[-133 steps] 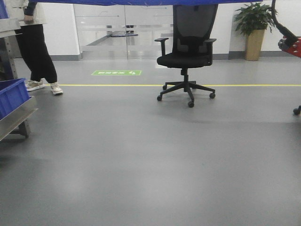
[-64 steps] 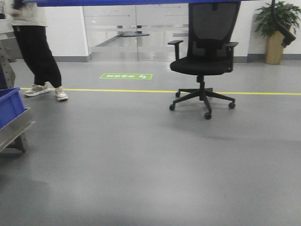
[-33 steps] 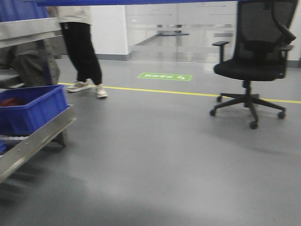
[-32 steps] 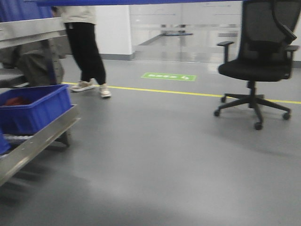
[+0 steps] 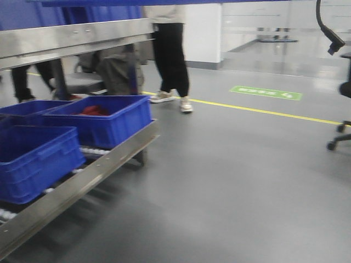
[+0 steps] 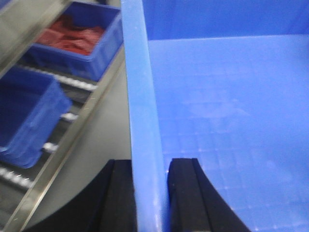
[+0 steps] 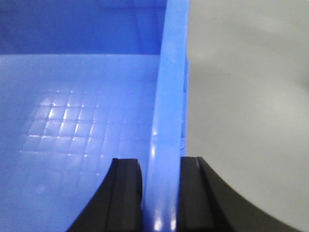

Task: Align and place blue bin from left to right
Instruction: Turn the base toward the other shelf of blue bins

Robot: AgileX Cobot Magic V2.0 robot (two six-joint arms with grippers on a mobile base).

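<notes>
Left gripper (image 6: pixel 150 168) is clamped on the left side wall of the blue bin (image 6: pixel 231 96), one black finger outside the rim and one inside. Right gripper (image 7: pixel 161 166) is clamped the same way on the opposite wall. The bin is held up off the floor between both arms. In the front view only its edge shows, as a blue strip along the top (image 5: pixel 164 2).

The inside looks empty with a gridded bottom, so it is probably light but bulky. It is stiff plastic and the walls don't visibly bend under the pinch. The rim is smooth and glossy, so it could slide between the pads if the arms tilt or drift apart. The best hold is mid-wall on the thick rim, both sides level.

Further left is a metal roller rack (image 5: pixel 98 170) carrying blue bins (image 5: pixel 33 159), and the far one holds red stuff (image 5: pixel 94 110). Behind it, a person (image 5: pixel 171 55) stands on the grey floor (image 5: pixel 236 186), and part of a chair (image 5: pixel 343 109) shows at the right edge.
</notes>
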